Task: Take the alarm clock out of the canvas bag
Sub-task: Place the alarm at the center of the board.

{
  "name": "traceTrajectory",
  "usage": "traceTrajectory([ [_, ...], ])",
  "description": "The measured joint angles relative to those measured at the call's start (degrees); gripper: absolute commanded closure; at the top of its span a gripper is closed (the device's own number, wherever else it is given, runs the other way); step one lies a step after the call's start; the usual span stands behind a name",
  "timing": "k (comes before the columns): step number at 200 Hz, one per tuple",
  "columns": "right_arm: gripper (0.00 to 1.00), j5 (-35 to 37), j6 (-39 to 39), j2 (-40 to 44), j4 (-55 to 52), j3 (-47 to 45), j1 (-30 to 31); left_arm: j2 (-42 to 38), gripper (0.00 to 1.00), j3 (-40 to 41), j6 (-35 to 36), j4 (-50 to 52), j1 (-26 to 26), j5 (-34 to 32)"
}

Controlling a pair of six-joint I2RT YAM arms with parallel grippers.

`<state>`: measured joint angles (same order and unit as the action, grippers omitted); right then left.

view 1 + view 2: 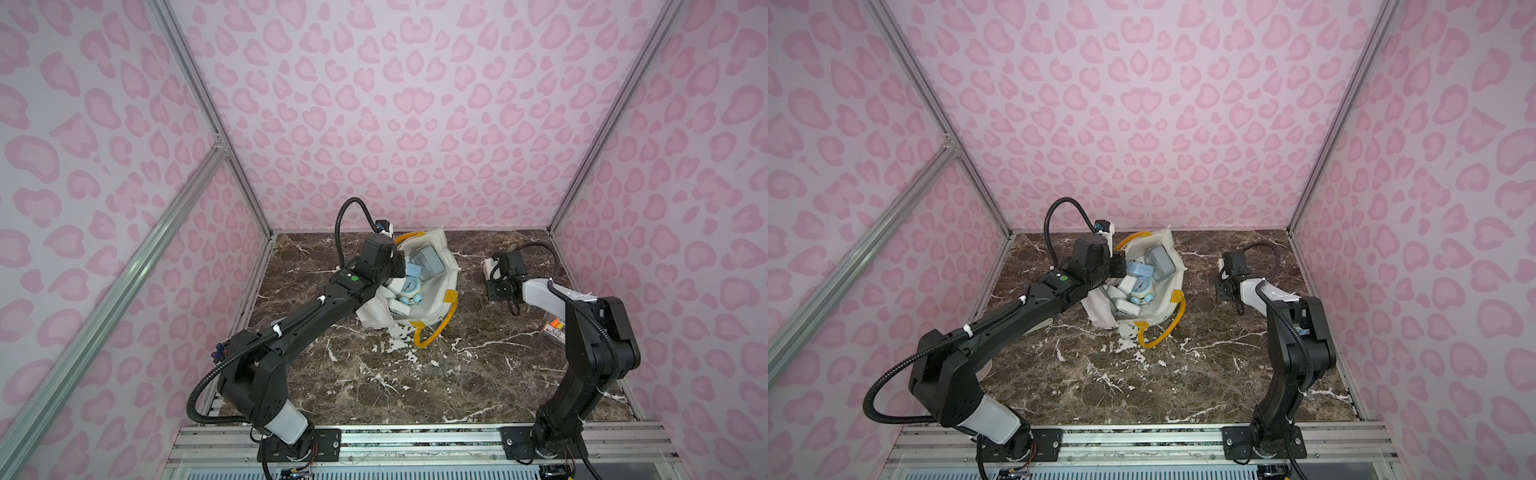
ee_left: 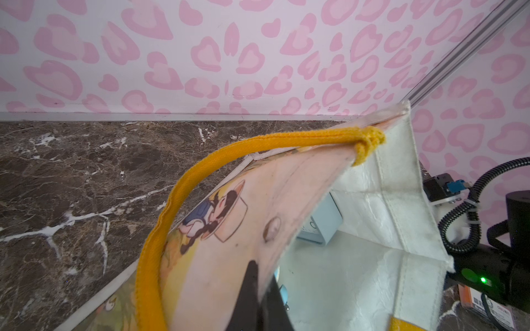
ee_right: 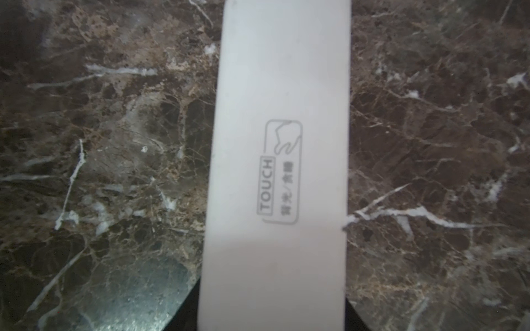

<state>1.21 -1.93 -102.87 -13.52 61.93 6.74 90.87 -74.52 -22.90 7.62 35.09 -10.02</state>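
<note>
The rail [image 1: 415, 434] lies nearest. Beyond, right of the bag [image 1: 451, 266], the right pincer [image 1: 498, 289] clamps a white clock [image 3: 275, 143] over the worktop [image 1: 374, 395]: likely light, stiff, smooth plastic, best held across its narrow sides. The left pincer [image 2: 259, 282], closed, pinches the bag's left rim at far centre; a blue clock [image 1: 409, 287] lies inside among others.

PLACE: robot lab test cell | FRAME: aluminium extrusion posts [image 1: 195, 83] | WALLS: pink heart-print panels [image 1: 415, 104] on three sides | SURFACE: brown marble-look tabletop [image 1: 374, 382] | RIG: left arm [image 1: 299, 324] and right arm [image 1: 590, 345] bolted to slotted base rail [image 1: 415, 438]
</note>
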Motion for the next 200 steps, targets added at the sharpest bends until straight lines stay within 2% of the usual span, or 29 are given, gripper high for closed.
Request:
traceTrajectory([
  [45,0.47,-0.17,-0.02,-0.42,0.26,0.11,-0.44,0.0,0.96,0.04,0.0,0.0,0.09,-0.31],
  [72,0.41,-0.17,-0.04,-0.76,-4.33,-0.46,-0.57,0.0,0.97,0.04,0.0,0.0,0.13,-0.33],
  [125,0.37,-0.17,-0.5,0.74,-5.2,-1.16,-0.63,0.0,0.97,0.04,0.02,0.02,0.28,-0.57],
  [200,0.35,-0.85,-2.19,7.04,-4.52,-3.15,-0.63,-0.22,0.97,0.13,0.42,0.17,0.61,-1.42],
])
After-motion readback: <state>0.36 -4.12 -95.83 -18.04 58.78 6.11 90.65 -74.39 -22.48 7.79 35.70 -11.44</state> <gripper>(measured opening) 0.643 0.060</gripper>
